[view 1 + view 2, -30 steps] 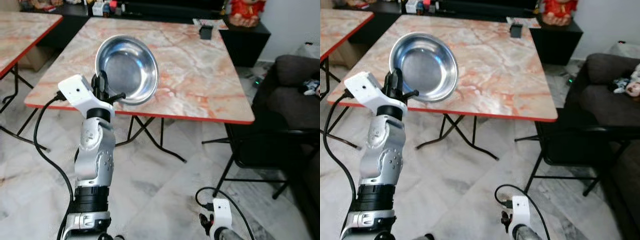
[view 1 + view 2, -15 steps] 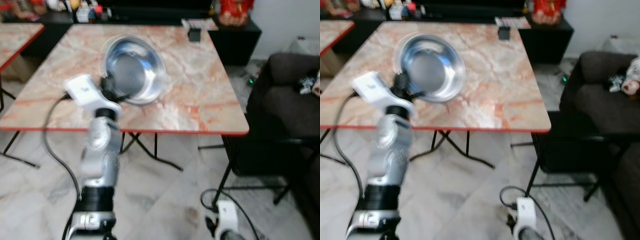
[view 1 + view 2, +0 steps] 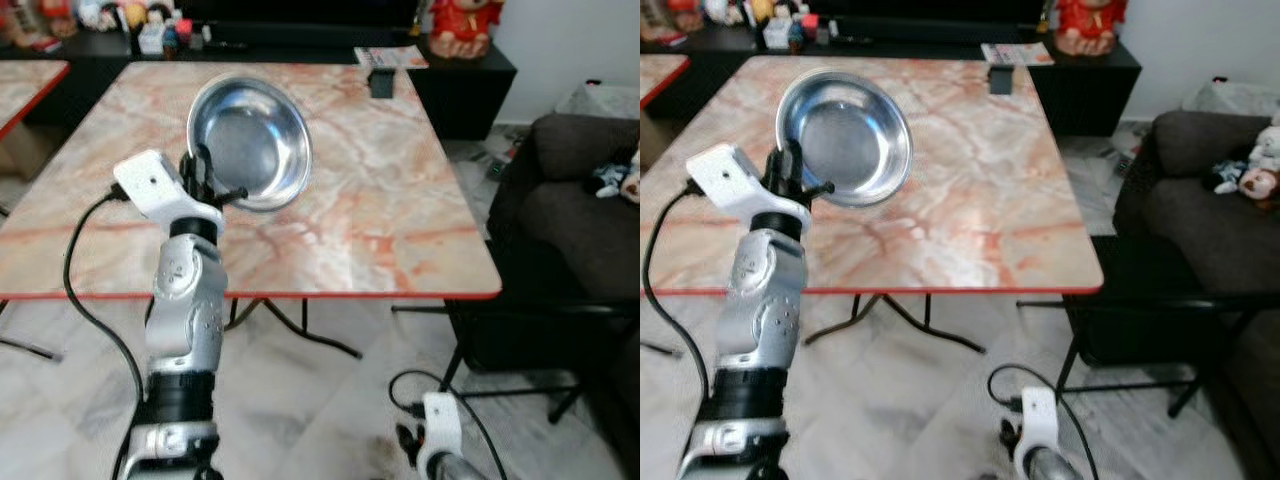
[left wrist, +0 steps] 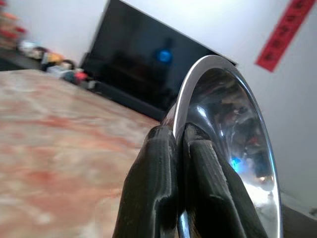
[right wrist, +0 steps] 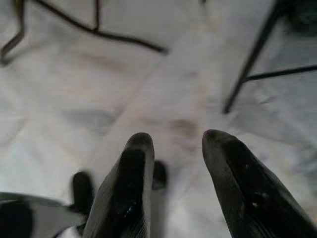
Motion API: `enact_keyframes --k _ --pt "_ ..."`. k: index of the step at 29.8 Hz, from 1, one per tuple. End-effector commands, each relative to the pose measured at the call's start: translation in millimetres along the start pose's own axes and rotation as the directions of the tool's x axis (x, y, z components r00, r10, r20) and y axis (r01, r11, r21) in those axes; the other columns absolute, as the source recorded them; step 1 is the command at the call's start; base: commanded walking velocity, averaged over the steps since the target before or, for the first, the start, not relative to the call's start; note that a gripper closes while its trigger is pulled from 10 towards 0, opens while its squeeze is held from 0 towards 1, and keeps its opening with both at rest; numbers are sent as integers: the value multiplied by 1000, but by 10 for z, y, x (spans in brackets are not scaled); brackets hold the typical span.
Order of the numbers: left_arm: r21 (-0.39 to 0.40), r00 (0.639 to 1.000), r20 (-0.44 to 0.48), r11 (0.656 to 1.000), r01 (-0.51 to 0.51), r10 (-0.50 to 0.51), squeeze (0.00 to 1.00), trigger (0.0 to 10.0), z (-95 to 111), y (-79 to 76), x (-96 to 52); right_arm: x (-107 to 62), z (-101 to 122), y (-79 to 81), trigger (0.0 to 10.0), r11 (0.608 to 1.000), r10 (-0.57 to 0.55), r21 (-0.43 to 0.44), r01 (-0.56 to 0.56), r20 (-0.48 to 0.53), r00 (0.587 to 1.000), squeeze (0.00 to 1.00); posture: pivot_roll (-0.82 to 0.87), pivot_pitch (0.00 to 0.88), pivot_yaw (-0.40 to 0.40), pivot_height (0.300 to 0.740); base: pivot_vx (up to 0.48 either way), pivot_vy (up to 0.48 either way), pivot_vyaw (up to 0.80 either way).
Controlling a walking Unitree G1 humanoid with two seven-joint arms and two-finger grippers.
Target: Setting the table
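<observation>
Still pinched by the left claw (image 3: 203, 172), the empty steel bowl (image 3: 250, 142) now hangs over the table (image 3: 400, 200).

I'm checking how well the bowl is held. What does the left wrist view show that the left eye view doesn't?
The left wrist view shows the left hand with both fingers pinched on the bowl's thin rim, and a dark screen behind. The left eye view shows the bowl tilted up above the table's near half, the sofa, and the right hand low by the floor. Both share bowl, left hand and table.
</observation>
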State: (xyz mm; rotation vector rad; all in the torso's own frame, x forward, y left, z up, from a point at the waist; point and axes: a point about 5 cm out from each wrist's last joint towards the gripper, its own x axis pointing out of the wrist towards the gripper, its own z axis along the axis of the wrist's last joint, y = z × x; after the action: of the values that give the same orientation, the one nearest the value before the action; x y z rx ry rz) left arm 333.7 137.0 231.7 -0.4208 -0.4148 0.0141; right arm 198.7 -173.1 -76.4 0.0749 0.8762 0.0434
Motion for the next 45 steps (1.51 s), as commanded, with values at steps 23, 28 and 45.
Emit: enact_keyframes --k 23,28,45 --pt "-171 903 -295 913 -371 312 0 10000 -405 328 -220 8 14 31 10000 1000 10 1 -10 1 1000 0 94 120 -83 740 147 0 0" --pt "-171 871 -368 897 -409 327 0 10000 -472 338 -281 10 29 27 10000 1000 8 8 -8 6 1000 0 89 127 -82 740 0 0 0" --pt "-227 787 -548 855 -466 283 0 10000 -687 263 -329 9 14 34 10000 1000 7 9 -7 2 1000 0 81 135 -81 740 0 0 0"
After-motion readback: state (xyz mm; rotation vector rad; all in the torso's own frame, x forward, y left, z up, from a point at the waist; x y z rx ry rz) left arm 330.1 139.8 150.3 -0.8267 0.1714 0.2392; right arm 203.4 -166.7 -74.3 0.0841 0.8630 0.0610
